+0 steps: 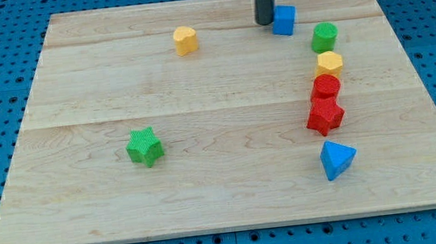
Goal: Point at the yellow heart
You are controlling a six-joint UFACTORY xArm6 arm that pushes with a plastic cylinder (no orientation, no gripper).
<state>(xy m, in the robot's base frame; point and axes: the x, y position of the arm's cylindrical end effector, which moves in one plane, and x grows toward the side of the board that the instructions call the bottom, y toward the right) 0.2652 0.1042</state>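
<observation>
The yellow heart (185, 40) lies near the view's top, left of centre, on the wooden board (226, 194). My tip (265, 22) comes down from the view's top and rests right beside the left side of a blue cube (283, 19), touching or nearly touching it. The tip stands well to the right of the yellow heart, about a hundred pixels away.
A column of blocks runs down the view's right: a green cylinder (324, 37), a yellow hexagon-like block (329, 64), a red cylinder (326, 88), a red star (324, 116) and a blue triangle (337, 159). A green star (145, 147) lies left of centre.
</observation>
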